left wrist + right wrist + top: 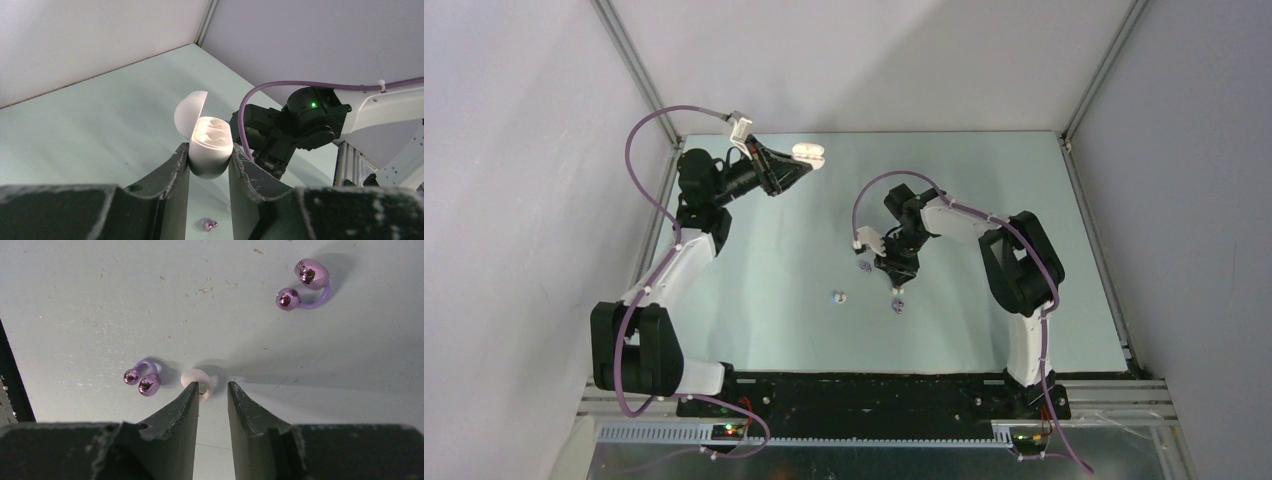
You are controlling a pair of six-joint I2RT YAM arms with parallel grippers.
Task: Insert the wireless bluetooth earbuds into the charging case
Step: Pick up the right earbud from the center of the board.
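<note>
Your L gripper (802,158) is clamped on the white case (810,152), lid open, held up off the table (984,180) near the back-left corner. Only the L wrist cam shows inside the case (212,145): two wells.

Top cam has a white bud (840,296) lying alone mid-table; the R wrist cam misses it. That cam shows a 2nd white bud (197,382) at your R gripper (212,390) tips, fingers a narrow gap apart, not closed on it.

Buds sit mid-table, well apart from walls and front strip, w/ open table around.

Count: 1 case, 2 white buds, 2 purple buds (142,379) (306,285), one just beside the 2nd white bud.
</note>
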